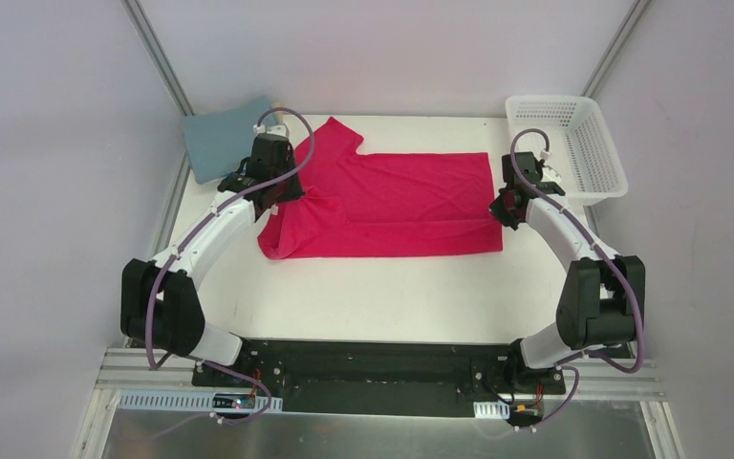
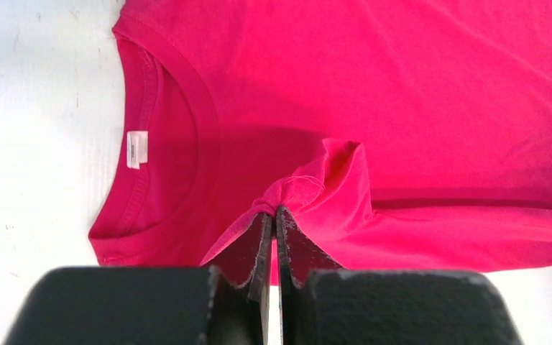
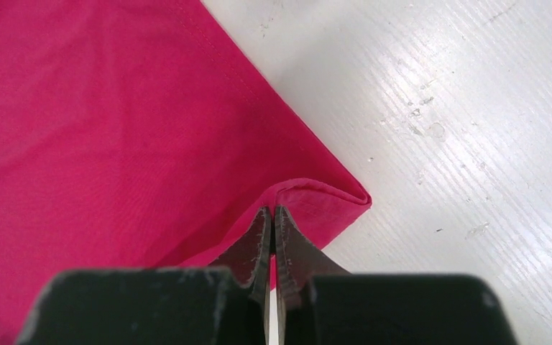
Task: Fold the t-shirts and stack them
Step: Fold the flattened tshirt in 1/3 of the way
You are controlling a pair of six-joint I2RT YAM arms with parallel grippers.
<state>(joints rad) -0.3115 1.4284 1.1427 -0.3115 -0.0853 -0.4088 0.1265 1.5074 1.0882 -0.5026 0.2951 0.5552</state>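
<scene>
From above, your two arms bow outward from their bases and reach toward the far half of the counter (image 1: 392, 296). The left claw (image 1: 272, 188) sits over the left part of the one crimson-pink t-shirt (image 1: 401, 201), which lies spread mid-counter. The right claw (image 1: 507, 206) is at its right edge. You have one folded teal-grey t-shirt (image 1: 218, 143) at the far left corner and one white basket (image 1: 593, 153) at the far right.

In the left wrist view, the left claw (image 2: 274, 213) points down, pressed together on a raised pinch of the crimson-pink t-shirt (image 2: 438, 86), just right of the collar (image 2: 205, 122) with its one white label (image 2: 136, 149).

In the right wrist view, the right claw (image 3: 272, 210) is clamped on a corner of the crimson-pink t-shirt (image 3: 100, 129), which is lifted into a small fold. Bare counter (image 3: 460, 108) lies to the right.
</scene>
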